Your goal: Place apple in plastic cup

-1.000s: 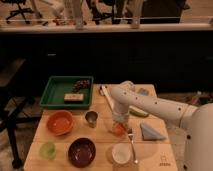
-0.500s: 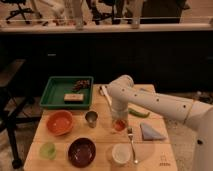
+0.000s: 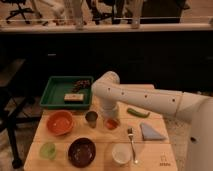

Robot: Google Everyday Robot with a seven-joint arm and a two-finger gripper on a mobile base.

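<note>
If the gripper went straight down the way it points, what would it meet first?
Probably the bare top of the wooden table; the small round orange-red apple is up at the gripper's fingers.

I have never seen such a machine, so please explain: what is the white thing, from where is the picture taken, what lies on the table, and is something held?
The white thing is a robot arm reaching in from the right. One camera looks down on the table from its near side. The arm's hand is low at mid-table, with the orange-red apple at its fingers; whether it holds it cannot be told. Also there: green tray, orange bowl, metal cup, dark bowl, white cup, and the light-green plastic cup front left.
</note>
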